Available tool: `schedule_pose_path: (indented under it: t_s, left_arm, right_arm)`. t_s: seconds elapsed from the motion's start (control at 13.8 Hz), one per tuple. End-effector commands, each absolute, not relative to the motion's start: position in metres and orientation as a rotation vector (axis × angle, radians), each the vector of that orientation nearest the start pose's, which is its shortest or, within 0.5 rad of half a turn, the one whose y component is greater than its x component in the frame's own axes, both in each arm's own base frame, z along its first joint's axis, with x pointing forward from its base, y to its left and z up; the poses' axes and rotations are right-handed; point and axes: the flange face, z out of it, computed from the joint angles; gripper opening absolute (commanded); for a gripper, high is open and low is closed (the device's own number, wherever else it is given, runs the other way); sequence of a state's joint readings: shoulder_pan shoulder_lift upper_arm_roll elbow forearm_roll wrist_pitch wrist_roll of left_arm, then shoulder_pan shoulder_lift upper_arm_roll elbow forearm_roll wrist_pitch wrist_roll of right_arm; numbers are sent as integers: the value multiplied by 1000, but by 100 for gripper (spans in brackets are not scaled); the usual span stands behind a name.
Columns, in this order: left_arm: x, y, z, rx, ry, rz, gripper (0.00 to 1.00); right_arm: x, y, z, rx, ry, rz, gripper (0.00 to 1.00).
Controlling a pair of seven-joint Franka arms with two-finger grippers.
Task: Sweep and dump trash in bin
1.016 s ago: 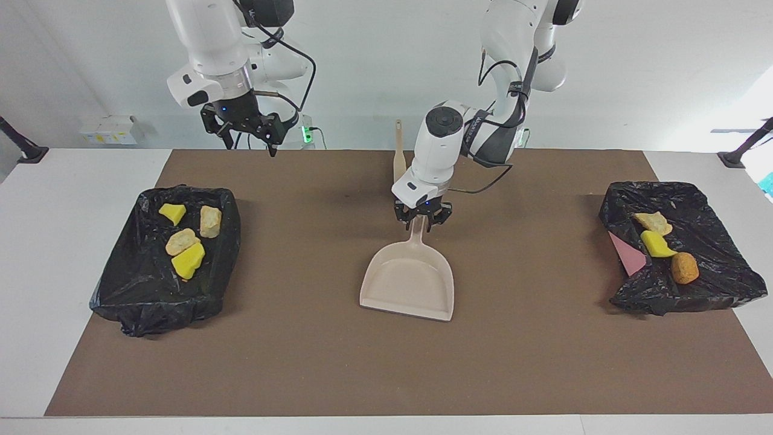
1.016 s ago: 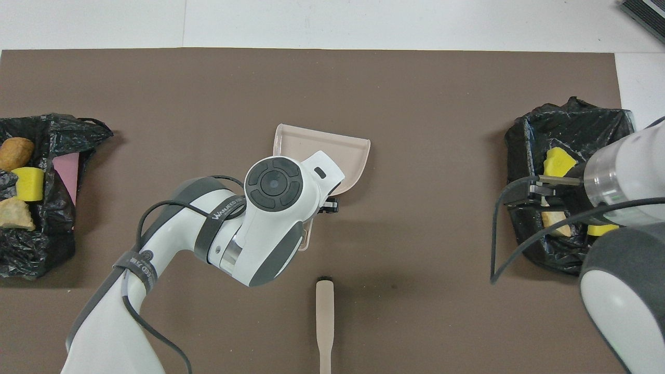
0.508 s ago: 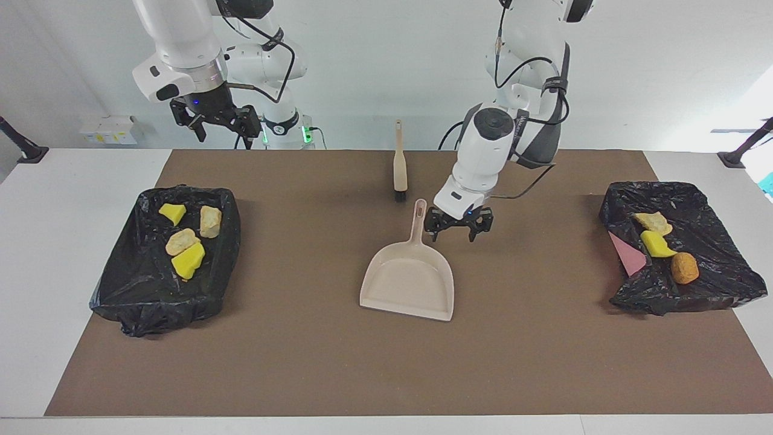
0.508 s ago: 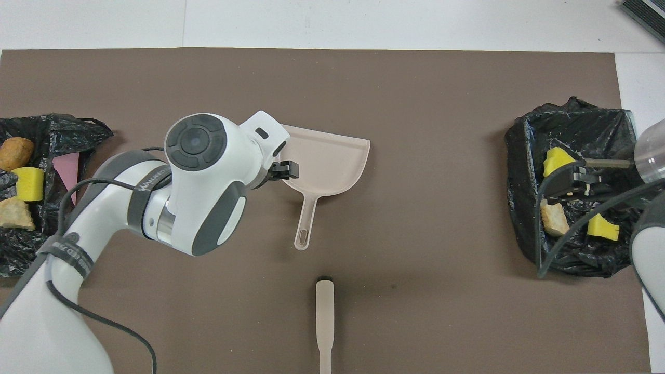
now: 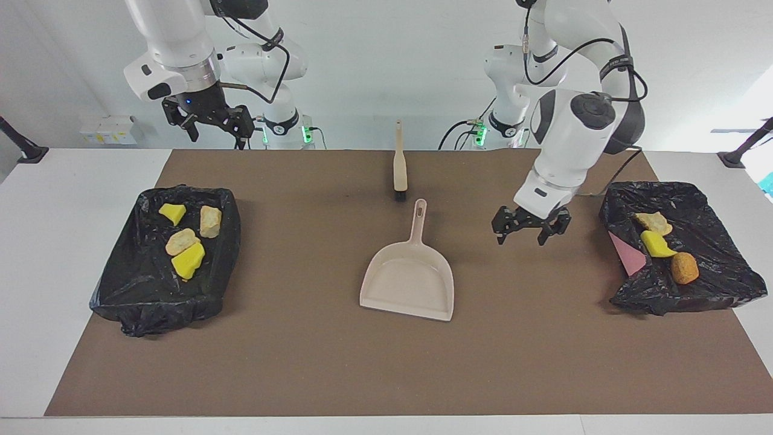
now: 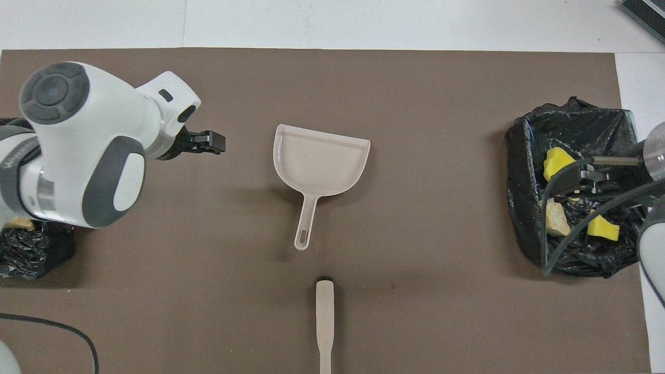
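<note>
The left gripper (image 5: 530, 225) has let go of the dustpan (image 5: 408, 280) and swung, fingers spread and empty, over the bare mat beside one bin (image 5: 718, 205). The right gripper (image 5: 208, 121) hangs open (arm waiting). The trash (image 5: 184, 237) lies in both bins; no common direction.

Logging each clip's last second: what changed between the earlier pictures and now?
The left gripper let go of the dustpan handle and swung toward the left arm's bin, fingers open. The right gripper rose and pulled back. Dustpan, brush and trash stayed put.
</note>
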State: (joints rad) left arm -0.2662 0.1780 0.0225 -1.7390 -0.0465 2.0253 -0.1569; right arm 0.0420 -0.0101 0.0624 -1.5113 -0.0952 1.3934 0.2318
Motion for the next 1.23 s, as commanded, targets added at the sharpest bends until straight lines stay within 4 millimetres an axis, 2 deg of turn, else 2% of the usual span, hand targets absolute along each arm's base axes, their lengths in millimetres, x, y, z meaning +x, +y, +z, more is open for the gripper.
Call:
schedule_pose_path:
  t_s: [0.0, 0.22, 0.36, 0.58, 0.87, 1.16]
  left_arm:
    - [602, -105, 504, -3189, 160, -138, 100]
    - [590, -47, 534, -3198, 212, -138, 100]
    - [579, -21, 553, -3196, 212, -131, 100]
    - [565, -20, 570, -3173, 224, -79, 100]
    - [546, -23, 613, -3144, 248, 9, 100]
    - [542, -21, 611, -3145, 246, 62, 100]
  right_arm:
    - [541, 30, 646, -3201, 228, 131, 100]
    - [541, 41, 646, -3191, 252, 108, 100]
    - [540, 42, 648, -3185, 303, 87, 100]
    - [535, 44, 645, -3183, 294, 108, 100]
    - [535, 41, 644, -3165, 301, 113, 100]
    - [536, 36, 642, -3171, 209, 115, 100]
